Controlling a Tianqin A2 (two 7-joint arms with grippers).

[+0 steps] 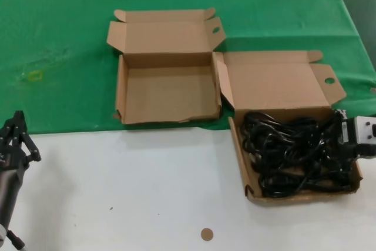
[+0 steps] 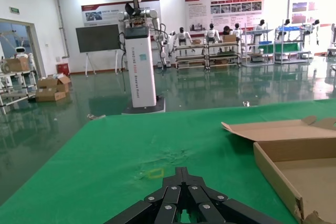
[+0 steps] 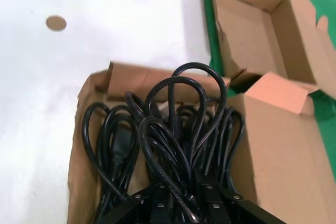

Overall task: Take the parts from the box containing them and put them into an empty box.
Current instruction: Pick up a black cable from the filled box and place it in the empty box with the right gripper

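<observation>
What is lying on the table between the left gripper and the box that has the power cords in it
In the head view, only bare white tabletop separates the left gripper from the box of cords; a small brown disc lies nearer the front edge, below that line.

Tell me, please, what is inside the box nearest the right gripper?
The box holds tangled black power cords, which cover most of its floor. The right gripper reaches in at its edge.
</observation>
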